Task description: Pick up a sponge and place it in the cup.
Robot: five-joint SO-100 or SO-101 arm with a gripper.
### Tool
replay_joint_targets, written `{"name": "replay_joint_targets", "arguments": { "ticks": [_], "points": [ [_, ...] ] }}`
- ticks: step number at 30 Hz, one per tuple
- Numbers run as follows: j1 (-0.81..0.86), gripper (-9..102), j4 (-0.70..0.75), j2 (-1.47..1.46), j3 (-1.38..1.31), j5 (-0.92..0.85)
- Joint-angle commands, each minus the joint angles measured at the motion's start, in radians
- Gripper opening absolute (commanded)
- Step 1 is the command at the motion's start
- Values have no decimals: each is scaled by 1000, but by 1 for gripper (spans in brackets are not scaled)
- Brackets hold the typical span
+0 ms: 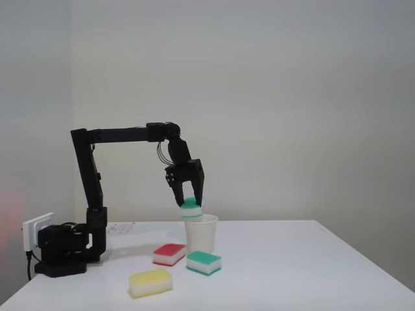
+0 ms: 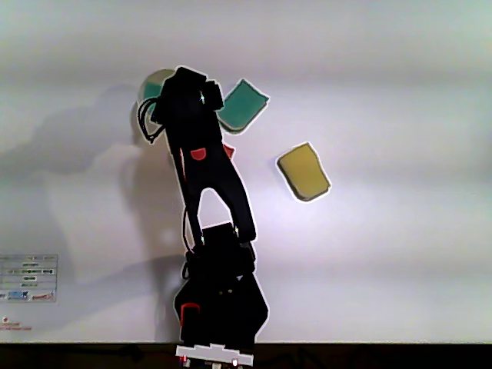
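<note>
In the fixed view my black gripper [image 1: 190, 199] hangs fingers-down, shut on a green-topped sponge [image 1: 191, 208]. The sponge hovers right at the rim of the white paper cup [image 1: 201, 235], over its left side. A second green-topped sponge [image 1: 204, 262] lies on the table in front of the cup, slightly to its right. In the other view, seen from above, the arm covers most of the cup [image 2: 151, 83] and the held sponge. The loose green sponge [image 2: 243, 105] lies to the right of the arm there.
A red-topped sponge [image 1: 170, 254] lies left of the cup's foot and a yellow sponge [image 1: 150, 282] [image 2: 304, 171] nearer the front edge. The arm's base [image 1: 61, 253] and a white power strip [image 1: 37, 230] stand at the table's left end.
</note>
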Motion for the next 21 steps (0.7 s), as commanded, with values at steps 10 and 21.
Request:
{"name": "replay_joint_targets", "arguments": {
  "ticks": [10,21],
  "points": [
    [9,28,101,-34,-115,31],
    [38,29,219,-152,-307,46]
  ]
}}
